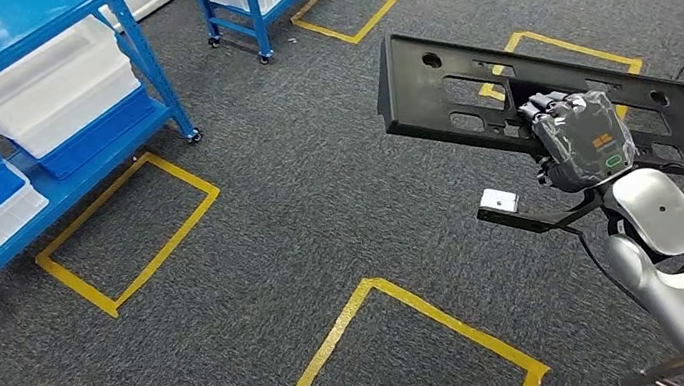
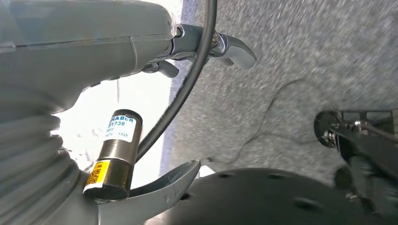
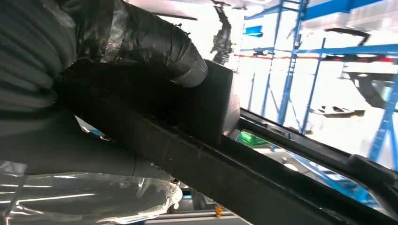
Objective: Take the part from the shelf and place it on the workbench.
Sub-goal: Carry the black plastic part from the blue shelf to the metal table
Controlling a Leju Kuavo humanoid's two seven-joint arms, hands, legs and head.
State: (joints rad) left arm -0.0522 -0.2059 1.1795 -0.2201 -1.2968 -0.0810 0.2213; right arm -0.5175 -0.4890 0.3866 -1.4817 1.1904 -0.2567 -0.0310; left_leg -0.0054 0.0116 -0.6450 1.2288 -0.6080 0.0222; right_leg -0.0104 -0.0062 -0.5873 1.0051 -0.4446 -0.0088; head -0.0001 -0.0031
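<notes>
From the head view, your right hand (image 1: 581,141) is wrapped around the near edge of the long black panel (image 1: 466,95), carrying it over the grey carpet (image 1: 318,196), well clear of the blue shelf (image 1: 53,102) at far left. The panel tilts, with its left end high and reaching far out from the grip, so turn slowly and let that end swing wide of the shelf posts. No workbench is visible here, so hold the panel level until you see one.

In the left wrist view, your left hand (image 2: 206,47) hangs over the carpet with nothing in it and its fingers apart. Keep it ready to steady the panel's free end at set-down.

In the right wrist view, the taped thumb (image 3: 155,47) presses down on the panel's rib, and the black edge runs off diagonally. That grip looks firm, though off-centre, so I'd avoid any quick wrist roll.
</notes>
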